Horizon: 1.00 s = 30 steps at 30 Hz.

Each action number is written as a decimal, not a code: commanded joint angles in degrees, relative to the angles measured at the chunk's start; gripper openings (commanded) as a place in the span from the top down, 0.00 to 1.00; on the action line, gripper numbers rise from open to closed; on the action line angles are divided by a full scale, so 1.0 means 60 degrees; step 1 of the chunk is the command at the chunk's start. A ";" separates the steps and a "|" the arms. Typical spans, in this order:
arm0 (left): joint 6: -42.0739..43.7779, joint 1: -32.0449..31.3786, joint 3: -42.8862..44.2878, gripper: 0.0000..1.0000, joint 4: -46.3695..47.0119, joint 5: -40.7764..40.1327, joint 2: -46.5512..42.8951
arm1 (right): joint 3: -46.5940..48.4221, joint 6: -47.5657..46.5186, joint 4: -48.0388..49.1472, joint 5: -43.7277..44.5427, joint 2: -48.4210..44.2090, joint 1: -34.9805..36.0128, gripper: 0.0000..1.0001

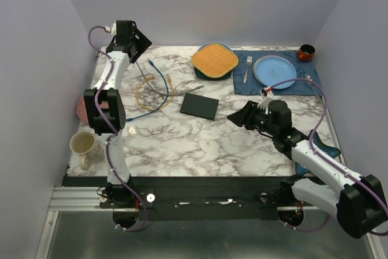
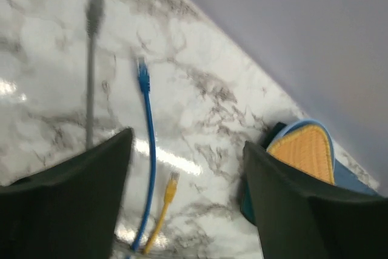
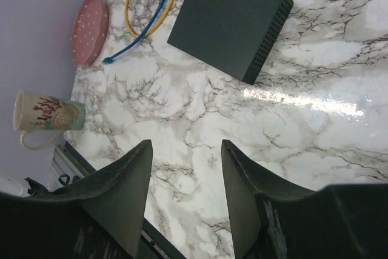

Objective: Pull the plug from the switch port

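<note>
Lying flat near the middle of the marble table (image 1: 182, 144), the switch (image 3: 227, 25) is just ahead of the right gripper (image 3: 185, 147), whose fingers stand apart and empty. A vented short side is turned toward them and the switch's long axis runs away leftward. The left gripper (image 2: 188, 144), also spread wide with nothing between its fingers, is well apart at the far-left corner over a blue cable (image 2: 145, 144), a yellow cable (image 2: 167, 195) and a blurred grey cable (image 2: 91, 89), so the right arm is much the nearer. The port edge is hidden from both wrist cameras, so whether any plug sits in it cannot be told, and the grey plug (image 2: 94, 10) looks loose but is too smeared to be sure.
</note>
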 commanded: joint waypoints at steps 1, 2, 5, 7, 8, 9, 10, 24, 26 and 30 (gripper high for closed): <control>0.0070 -0.0046 -0.0890 0.01 -0.0154 -0.0390 -0.0844 | -0.0031 -0.0197 0.0144 0.0127 0.0034 0.0046 0.43; 0.0055 -0.0046 -0.1168 0.01 -0.0154 -0.0492 -0.1121 | 0.0013 -0.0212 0.0144 0.0127 0.0093 0.0060 0.43; 0.0026 -0.0061 -0.1783 0.01 -0.0081 -0.0917 -0.1867 | 0.0203 -0.0300 0.0100 0.0287 0.0225 0.0060 0.43; -0.0018 -0.0105 -0.2208 0.01 -0.0022 -0.1311 -0.2366 | 0.0306 -0.0329 0.0056 0.0477 0.0415 0.0060 0.43; -0.0062 -0.0250 -0.2834 0.01 0.0094 -0.1372 -0.2978 | 0.0408 -0.0330 0.0056 0.0580 0.0503 0.0060 0.43; -0.0062 -0.0382 -0.3232 0.01 0.0298 -0.1401 -0.3303 | 0.0438 -0.0257 0.0056 0.0682 0.0620 0.0060 0.43; -0.0048 -0.0586 -0.3642 0.01 0.0707 -0.1430 -0.3626 | 0.0467 -0.0024 0.0056 0.0930 0.0954 0.0060 0.43; -0.0971 -0.3152 -0.8260 0.53 0.2615 -0.2016 -0.4391 | 0.1931 0.1048 -0.0031 0.1708 0.4206 0.0060 0.90; -0.0941 -0.3152 -0.8246 0.57 0.2601 -0.2017 -0.4158 | 0.2195 0.1047 -0.0207 0.1796 0.4559 0.0060 0.92; -0.0970 -0.3166 -0.8012 0.61 0.2571 -0.1798 -0.3469 | 0.2590 0.0989 -0.0325 0.1767 0.5438 0.0031 0.94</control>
